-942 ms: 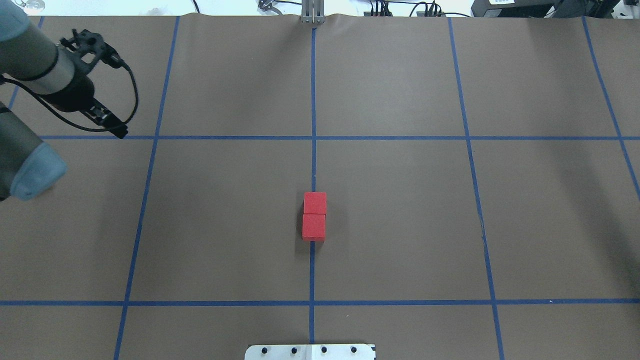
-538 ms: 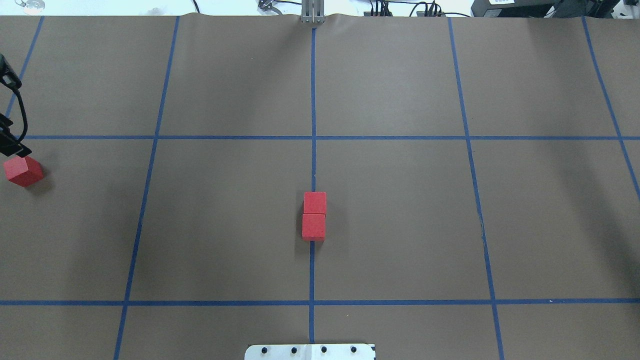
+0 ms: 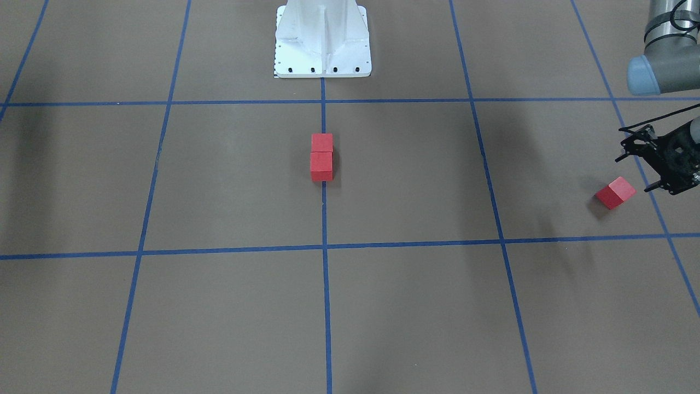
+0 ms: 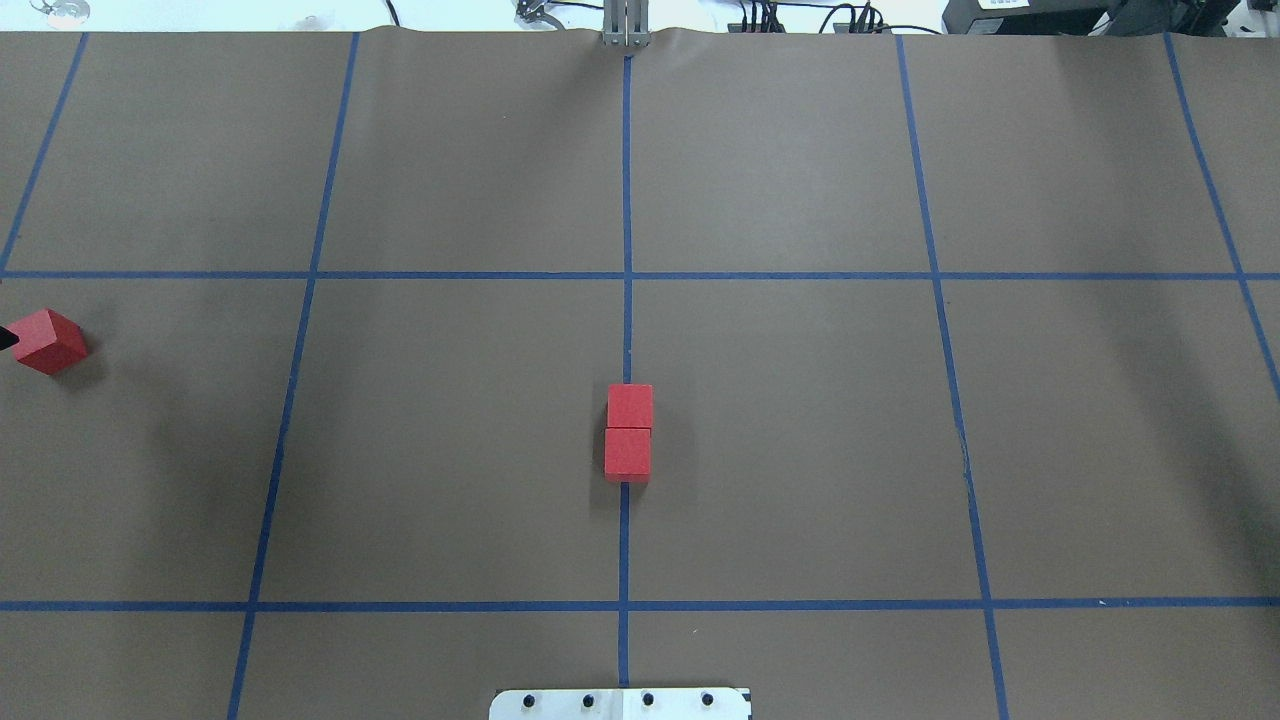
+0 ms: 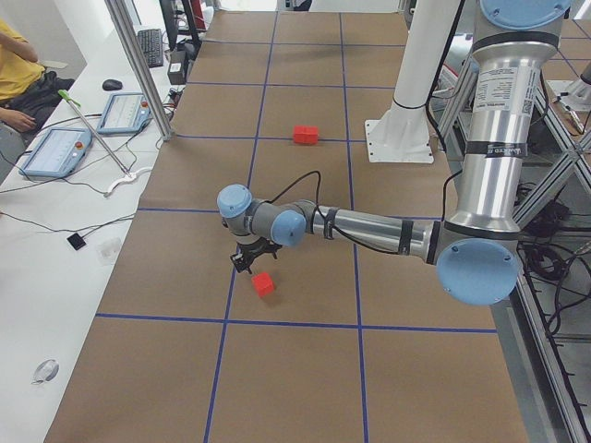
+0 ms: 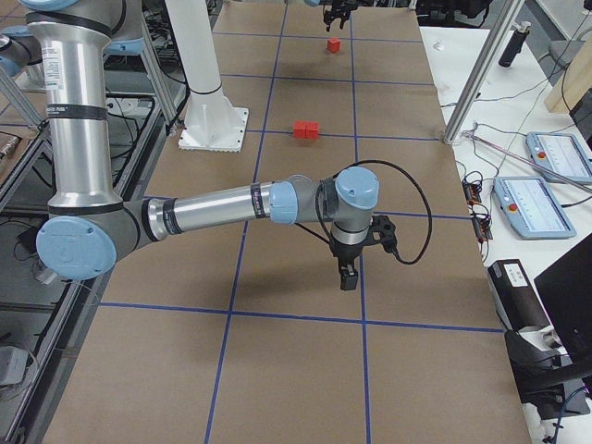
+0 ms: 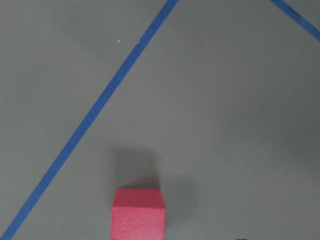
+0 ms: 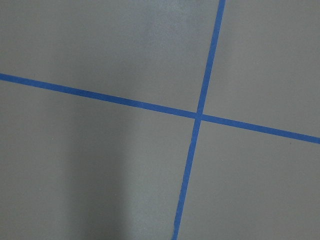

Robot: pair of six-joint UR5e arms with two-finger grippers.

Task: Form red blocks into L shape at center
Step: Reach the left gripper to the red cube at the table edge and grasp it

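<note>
1. Red and matte, the three red blocks are small plain cubes. Two of them (image 4: 630, 407) (image 4: 628, 453) sit face to face, touching, on the vertical blue tape line just below the middle of the overhead view.
2. The third block (image 4: 48, 341) lies alone at the far left edge of that view, at mid height and well apart from the pair. It is turned at an angle to the tape grid.
3. The left end effector (image 5: 249, 262) hangs just beside this stray block without touching it. It carries nothing, and its fingers are spread wide.
4. The right end effector (image 6: 348, 276) shows only in the right side view, over bare brown counter (image 4: 800, 450), and it is empty, but whether it is open or closed cannot be told.
5. Handling, as a judgement: the cubes look rigid and very light, and their dull skin should grip well rather than slip. Breakage seems unlikely.
6. The best hold is probably across two opposite flat sides of the stray block, low enough to seat squarely. The wrist would first turn to match the block's skew, since pinching across corners could spin it.
7. Such light blocks will likely slide on the paper. Setting the third one beside one end of the pair calls for a gentle approach, or the pair may be knocked apart.
</note>
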